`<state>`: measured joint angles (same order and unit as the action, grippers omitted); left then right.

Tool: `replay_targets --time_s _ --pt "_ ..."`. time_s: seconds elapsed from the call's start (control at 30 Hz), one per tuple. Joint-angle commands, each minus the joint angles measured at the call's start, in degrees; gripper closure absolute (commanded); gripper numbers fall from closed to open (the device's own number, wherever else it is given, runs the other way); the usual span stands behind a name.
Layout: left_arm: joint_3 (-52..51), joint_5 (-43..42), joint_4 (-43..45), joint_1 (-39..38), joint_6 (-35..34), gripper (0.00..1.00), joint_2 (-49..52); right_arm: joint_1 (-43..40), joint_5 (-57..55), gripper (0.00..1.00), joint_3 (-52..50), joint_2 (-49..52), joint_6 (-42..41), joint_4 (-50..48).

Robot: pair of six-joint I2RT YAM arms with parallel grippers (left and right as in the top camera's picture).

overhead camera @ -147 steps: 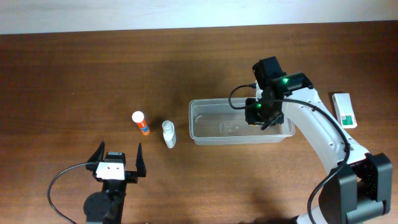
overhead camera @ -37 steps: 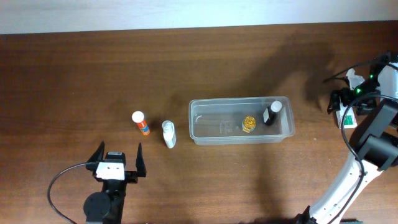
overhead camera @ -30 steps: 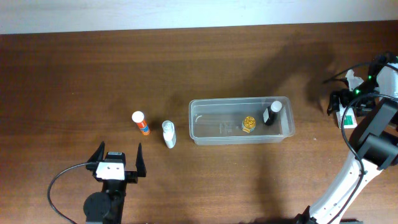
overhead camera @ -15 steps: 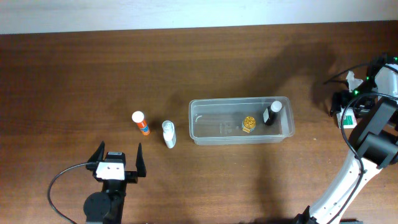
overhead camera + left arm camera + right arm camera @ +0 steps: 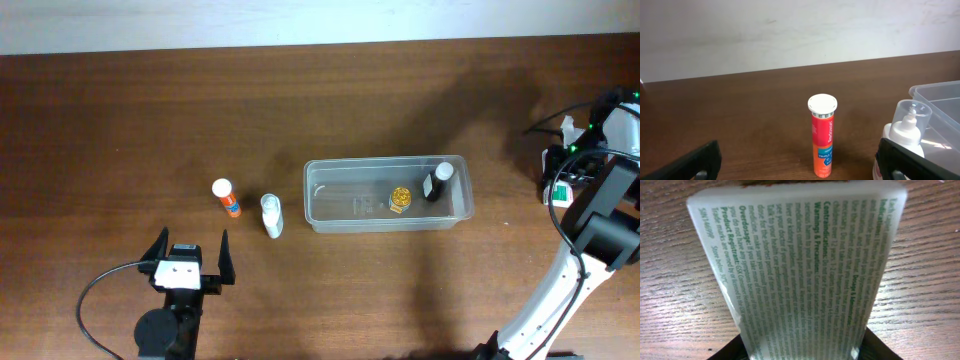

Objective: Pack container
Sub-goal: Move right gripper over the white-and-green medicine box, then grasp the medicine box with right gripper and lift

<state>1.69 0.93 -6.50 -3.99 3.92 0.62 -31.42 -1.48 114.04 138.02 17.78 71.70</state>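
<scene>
Where the wooden table (image 5: 120, 120) spreads widest, near its middle: the clear container (image 5: 335, 205), upright, with a gold-capped jar (image 5: 400, 199) and a white-capped black bottle (image 5: 436, 182) inside. Just left of the container: a white pump bottle (image 5: 271, 215), then an orange tube (image 5: 227, 198), both standing, slightly apart. Well left of the container, toward the near edge: left gripper (image 5: 188, 262), fingers spread wide, holding nothing. Far right of the container: right gripper (image 5: 560, 170), fingers either side of a white box (image 5: 800, 265) with green print; impossible to tell whether clamped.
</scene>
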Motion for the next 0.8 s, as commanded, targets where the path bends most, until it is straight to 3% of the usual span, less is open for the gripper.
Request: replay_targets --time_s 0.0,0.3,0.43,0.6,0.77 --pt "-0.26 0.2 0.0 0.42 0.9 0.01 -0.33 0.26 1.88 0.52 3.69 1.86 -2.05 2.47" --pt "-0.26 0.2 0.0 0.42 0.9 0.01 -0.33 0.28 11.43 0.54 20.22 1.86 -2.03 15.69" --pt "-0.26 0.2 0.0 0.42 0.9 0.01 -0.33 0.26 11.74 0.63 26.47 1.86 -2.05 20.57" --pt "-0.26 0.2 0.0 0.42 0.9 0.01 -0.33 0.11 3.52 0.56 25.68 1.9 -5.25 19.52" --pt "-0.26 0.2 0.0 0.42 0.9 0.01 -0.33 0.31 3.34 0.54 20.68 1.9 -5.27 16.46"
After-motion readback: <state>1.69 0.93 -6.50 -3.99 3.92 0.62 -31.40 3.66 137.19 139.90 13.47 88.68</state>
